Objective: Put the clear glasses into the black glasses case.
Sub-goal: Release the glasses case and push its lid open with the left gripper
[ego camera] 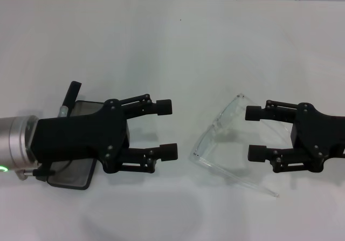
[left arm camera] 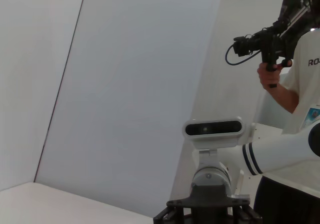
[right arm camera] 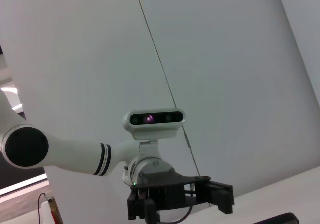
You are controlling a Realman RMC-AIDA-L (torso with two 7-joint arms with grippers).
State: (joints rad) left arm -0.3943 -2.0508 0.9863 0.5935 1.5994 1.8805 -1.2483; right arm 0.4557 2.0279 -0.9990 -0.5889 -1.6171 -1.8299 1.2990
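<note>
Clear glasses (ego camera: 223,138) lie beside unlabelled black glasses case (ego camera: 75,171).

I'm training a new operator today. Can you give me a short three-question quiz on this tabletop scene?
1. True or false: the clear glasses are already inside the black case.
2. Which hand covers part of the case: A) left hand, B) right hand?
3. Fill in: both hands have their fingers ____.

Key: 1 false, they lie on the table between the hands; 2 A; 3 open.
</note>
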